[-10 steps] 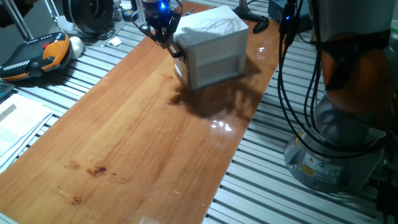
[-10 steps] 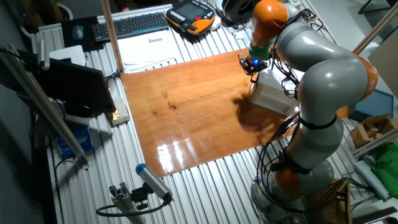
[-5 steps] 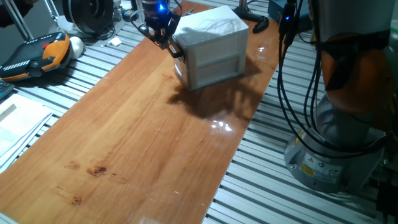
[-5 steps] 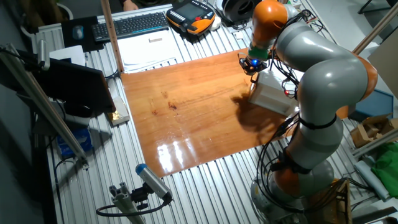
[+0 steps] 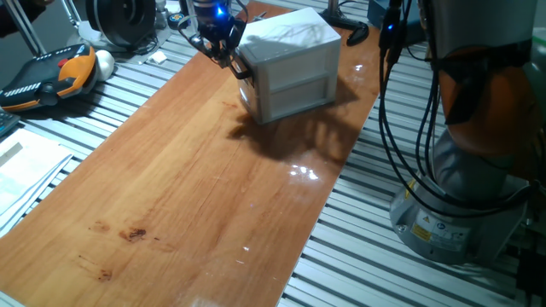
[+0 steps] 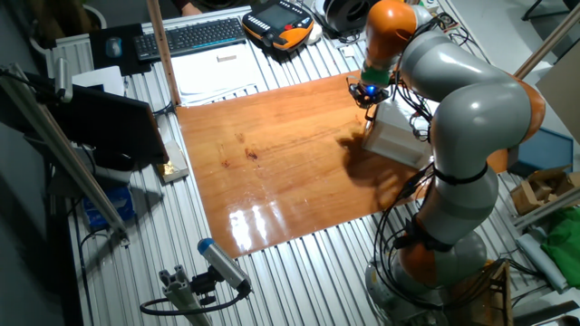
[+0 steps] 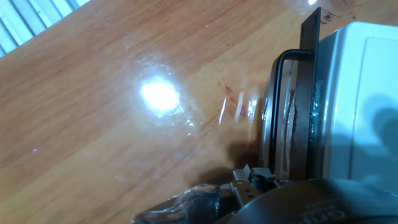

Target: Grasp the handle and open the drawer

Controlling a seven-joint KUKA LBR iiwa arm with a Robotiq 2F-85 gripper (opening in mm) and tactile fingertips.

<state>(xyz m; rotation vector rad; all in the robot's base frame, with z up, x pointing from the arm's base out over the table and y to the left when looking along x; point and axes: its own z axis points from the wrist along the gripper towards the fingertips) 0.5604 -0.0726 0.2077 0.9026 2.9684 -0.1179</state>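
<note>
A white box (image 5: 294, 60) stands at the far end of the wooden board (image 5: 196, 188). The drawer's dark front panel (image 7: 308, 93) lies flush against the box (image 7: 360, 112) in the hand view. The black U-shaped handle (image 7: 272, 112) stands off that panel. It also shows as a small dark bar at the box's left corner (image 5: 244, 73). My gripper (image 5: 222, 51) is right at the handle, beside the box's left face, and shows in the other fixed view too (image 6: 366, 95). In the hand view, the handle's lower end runs into my fingers (image 7: 249, 177). Their closure is hidden.
An orange-and-black teach pendant (image 5: 51, 72) lies at the left on the slatted table. Papers (image 5: 21, 170) lie at the left edge. A keyboard (image 6: 195, 36) is at the back. Black cables (image 5: 392, 102) hang beside the robot base (image 5: 461, 196) on the right.
My gripper has shifted very slightly away from the box's left face. The box and the drawer front look unmoved.
</note>
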